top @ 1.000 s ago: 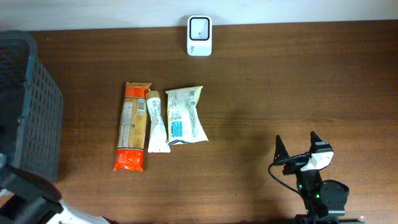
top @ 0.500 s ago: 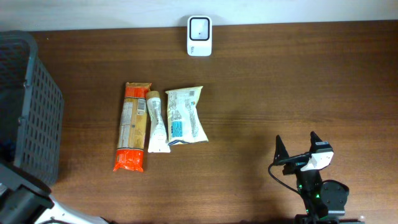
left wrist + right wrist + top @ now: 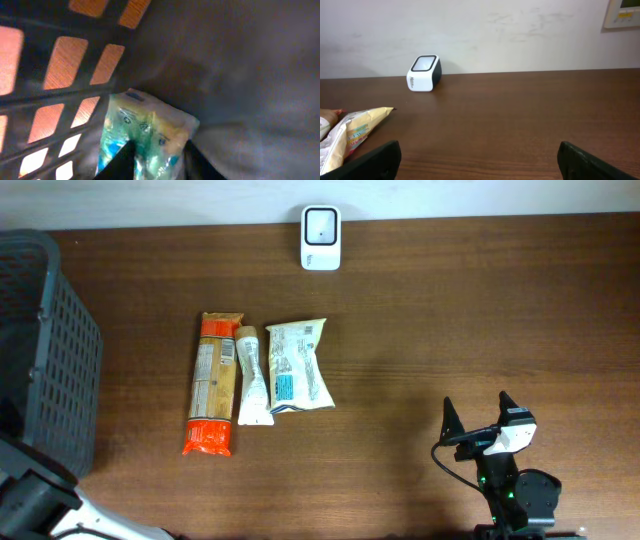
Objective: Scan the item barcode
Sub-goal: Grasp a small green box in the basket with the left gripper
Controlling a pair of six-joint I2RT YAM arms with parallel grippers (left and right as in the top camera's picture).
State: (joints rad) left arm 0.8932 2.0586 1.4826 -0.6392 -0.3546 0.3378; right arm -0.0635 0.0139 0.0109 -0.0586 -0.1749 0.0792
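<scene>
Left wrist view first, says Ana: where is the item, and does anything have it?

Ben: It's a green and yellow plastic packet lying inside the dark grey lattice basket. The left gripper has a finger against each side of the packet's near end, so I read that as clamped on it.

Ana: So which step is this?

Ben: The pick-up, I'd judge; nothing has been scanned yet. The small white barcode scanner stands at the far edge of the brown wooden table, well apart from the basket.

Ana: And next?

Ben: Probably lifting the packet clear of the basket wall, then carrying it across with its barcode turned towards the scanner window. I can't see the barcode here.

Ana: The arms?

Ben: From overhead, dark and white links of the left arm show by the basket. The right gripper sits low at the near edge, spread wide and empty, facing the scanner.
</scene>
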